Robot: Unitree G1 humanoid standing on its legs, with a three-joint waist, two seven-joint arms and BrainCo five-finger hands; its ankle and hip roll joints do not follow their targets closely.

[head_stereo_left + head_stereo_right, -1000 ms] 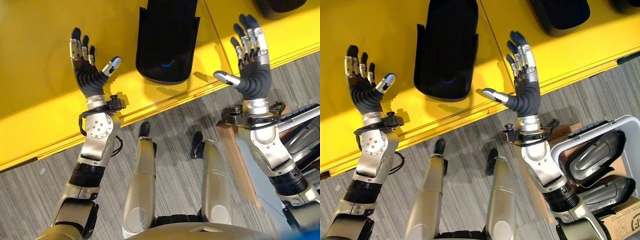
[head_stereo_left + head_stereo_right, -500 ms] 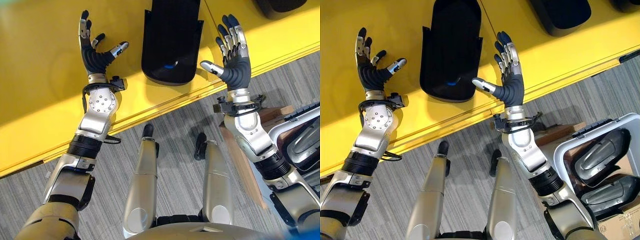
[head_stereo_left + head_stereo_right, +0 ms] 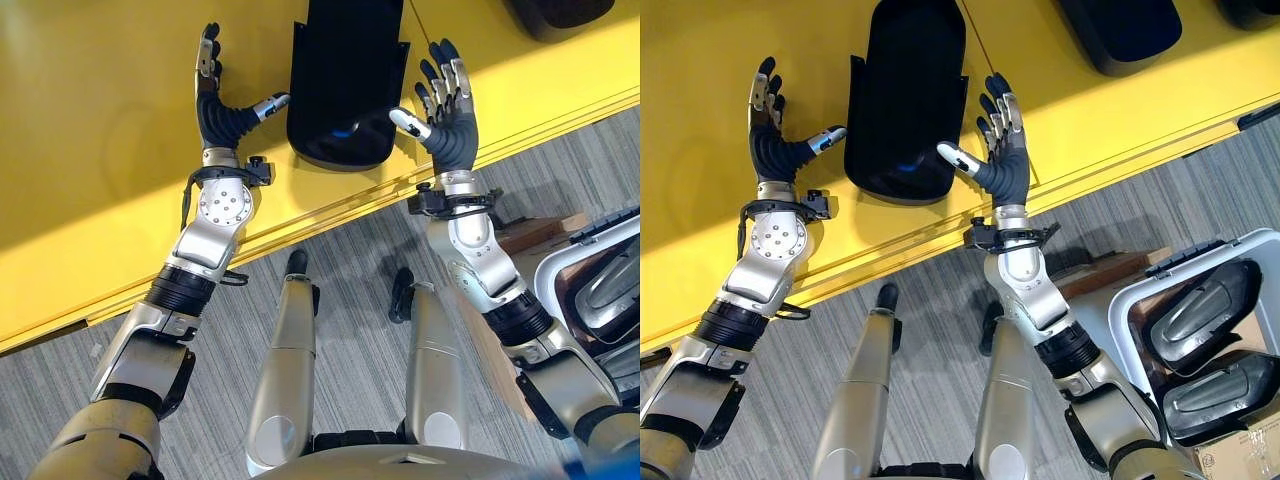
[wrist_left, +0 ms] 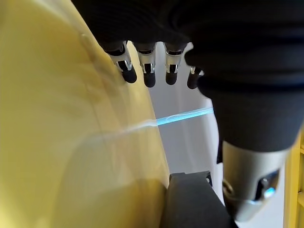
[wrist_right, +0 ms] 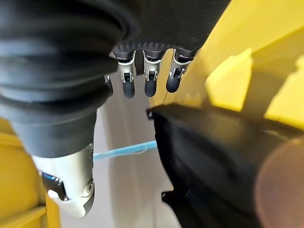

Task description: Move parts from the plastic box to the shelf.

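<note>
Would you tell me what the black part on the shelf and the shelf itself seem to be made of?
The black part looks like moulded plastic, matte with a faint sheen. The shelf looks like painted metal or laminate: smooth, glossy yellow, showing soft reflections. Neither is certain.

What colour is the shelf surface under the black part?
Bright yellow shelf beneath the black part; the right eye view shows it best.

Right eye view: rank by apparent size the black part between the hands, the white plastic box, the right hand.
1. White plastic box, though cut off by the frame
2. Black part
3. Right hand
</note>
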